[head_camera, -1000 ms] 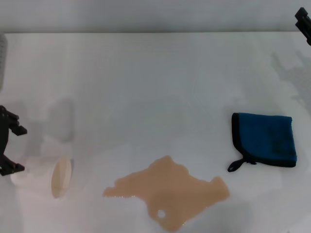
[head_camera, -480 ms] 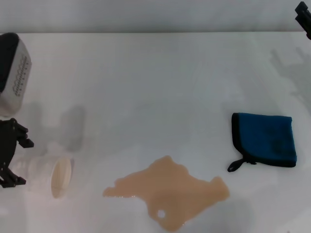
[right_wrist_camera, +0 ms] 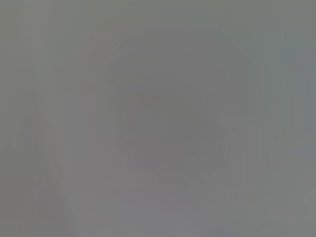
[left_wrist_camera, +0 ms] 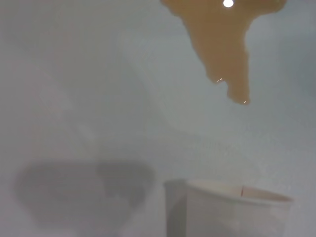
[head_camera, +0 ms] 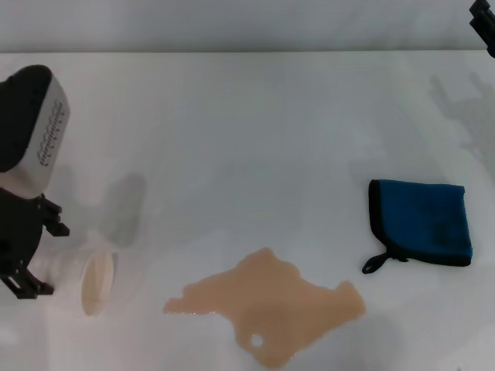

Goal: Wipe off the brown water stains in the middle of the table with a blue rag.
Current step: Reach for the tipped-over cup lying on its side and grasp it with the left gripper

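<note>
White and smooth, the table (head_camera: 255, 124) fills nearly the whole head view and carries everything else. I place things against the brown water stains (head_camera: 271, 305), the flat tan puddle with ragged edges that lies on the table's near part, a little toward the middle; one small bare spot shows inside it near its near edge. In my left wrist view the same puddle (left_wrist_camera: 222, 39) shows as a tapering tongue with bright glints at its tip.

The blue rag (head_camera: 421, 222) lies flat and folded, well apart from the stains, on their right and slightly farther from me. Its black trim runs along the side facing the stains, and its short black loop points from the near corner toward them without touching them.

A pale paper cup (head_camera: 77, 278) lies on its side to the left of the stains, its open mouth turned toward them, with clear table between the two. My left wrist view shows the cup's rim (left_wrist_camera: 237, 197) close by.

My left gripper (head_camera: 27, 255) is at that cup, on the side away from the stains, black fingers straddling the cup's closed end; I cannot tell whether they press on it.

My right gripper (head_camera: 483, 23) shows only as a dark sliver beyond the rag, at the table's far right corner, its fingers unreadable.
</note>
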{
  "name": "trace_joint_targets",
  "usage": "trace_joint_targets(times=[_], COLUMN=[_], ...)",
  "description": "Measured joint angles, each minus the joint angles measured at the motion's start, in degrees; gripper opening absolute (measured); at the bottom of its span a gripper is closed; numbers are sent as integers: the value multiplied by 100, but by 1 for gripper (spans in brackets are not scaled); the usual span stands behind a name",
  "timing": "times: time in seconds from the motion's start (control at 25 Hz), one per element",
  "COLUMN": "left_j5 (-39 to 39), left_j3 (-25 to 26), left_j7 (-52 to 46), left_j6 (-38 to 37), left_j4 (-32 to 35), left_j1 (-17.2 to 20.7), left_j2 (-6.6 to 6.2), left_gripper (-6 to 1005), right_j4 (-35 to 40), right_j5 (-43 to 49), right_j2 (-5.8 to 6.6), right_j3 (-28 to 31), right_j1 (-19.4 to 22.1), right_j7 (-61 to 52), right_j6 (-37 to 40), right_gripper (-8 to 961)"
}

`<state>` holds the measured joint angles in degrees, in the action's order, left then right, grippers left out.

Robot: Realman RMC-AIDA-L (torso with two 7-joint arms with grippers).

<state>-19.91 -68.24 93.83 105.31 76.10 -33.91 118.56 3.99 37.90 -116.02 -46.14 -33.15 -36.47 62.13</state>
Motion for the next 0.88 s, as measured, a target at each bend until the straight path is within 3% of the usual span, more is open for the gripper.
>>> trace_joint_targets(times=[0.88], left_j5=[-36], left_j3=[-516], left_j7=[-184], left_j6=[-493], left_j4=[-775], left_j1=[-209], left_j2=[27], left_gripper=[863], right_j4=[35], right_j5=[-151], right_j2=[19], right_j3=[0], right_j1=[49], right_j7=[0], right_j6=[4], right_gripper=[841])
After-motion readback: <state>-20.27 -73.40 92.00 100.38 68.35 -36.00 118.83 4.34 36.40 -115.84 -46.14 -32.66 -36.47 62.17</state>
